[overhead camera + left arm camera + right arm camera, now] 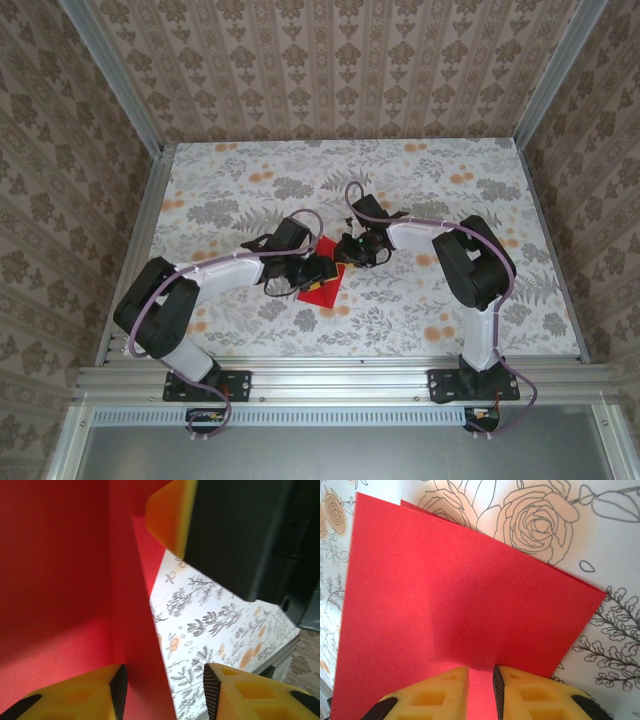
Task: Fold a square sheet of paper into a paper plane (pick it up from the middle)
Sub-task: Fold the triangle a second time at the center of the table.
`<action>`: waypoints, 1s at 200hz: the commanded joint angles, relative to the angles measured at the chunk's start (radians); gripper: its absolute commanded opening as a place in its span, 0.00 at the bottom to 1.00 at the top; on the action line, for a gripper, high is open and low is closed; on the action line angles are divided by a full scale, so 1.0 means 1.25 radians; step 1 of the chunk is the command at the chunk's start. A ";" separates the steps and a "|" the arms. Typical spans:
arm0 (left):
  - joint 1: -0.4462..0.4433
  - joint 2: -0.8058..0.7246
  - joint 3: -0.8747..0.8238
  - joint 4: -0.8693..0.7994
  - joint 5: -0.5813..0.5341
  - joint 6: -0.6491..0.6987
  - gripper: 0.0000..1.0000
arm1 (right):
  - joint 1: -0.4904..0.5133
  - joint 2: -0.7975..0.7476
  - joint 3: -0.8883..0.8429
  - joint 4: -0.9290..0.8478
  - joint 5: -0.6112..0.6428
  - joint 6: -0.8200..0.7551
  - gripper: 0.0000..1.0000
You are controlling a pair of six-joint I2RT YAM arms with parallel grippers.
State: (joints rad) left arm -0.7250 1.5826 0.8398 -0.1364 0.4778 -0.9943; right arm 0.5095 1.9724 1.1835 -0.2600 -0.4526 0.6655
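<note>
The square sheet of paper (320, 290), bright red and folded over on itself, lies mid-table between my two grippers. My left gripper (308, 270) is at its left side. In the left wrist view the left gripper (165, 680) is open, and the paper's (60, 590) folded edge runs between the jaws without being pinched. My right gripper (352, 252) comes in from the right. In the right wrist view the right gripper (480, 672) has its tips down on the paper (445, 590). Its jaws stand a narrow gap apart, with flat red paper showing between them.
The floral tabletop (420, 190) stretches around the paper. Metal rails (330, 378) edge the near side and patterned walls enclose the rest. One yellow finger (170, 515) of the right gripper hangs close in front of the left wrist camera.
</note>
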 commanded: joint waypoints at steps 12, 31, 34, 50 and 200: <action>0.001 -0.001 0.002 0.029 0.020 -0.020 0.49 | 0.001 0.027 -0.010 -0.025 0.027 0.013 0.24; 0.000 -0.023 -0.012 0.019 0.026 -0.019 0.49 | 0.001 0.028 -0.009 -0.029 0.029 0.012 0.24; 0.000 -0.027 -0.016 0.018 0.027 -0.021 0.49 | 0.000 0.029 -0.009 -0.030 0.030 0.012 0.24; 0.000 -0.053 -0.031 -0.004 0.022 -0.018 0.49 | 0.001 0.031 -0.008 -0.032 0.032 0.012 0.24; 0.008 -0.013 0.040 -0.116 -0.039 0.023 0.12 | 0.001 0.036 -0.001 -0.036 0.030 0.011 0.24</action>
State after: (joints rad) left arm -0.7238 1.5188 0.8288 -0.2634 0.4404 -0.9783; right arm 0.5095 1.9759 1.1835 -0.2607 -0.4526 0.6693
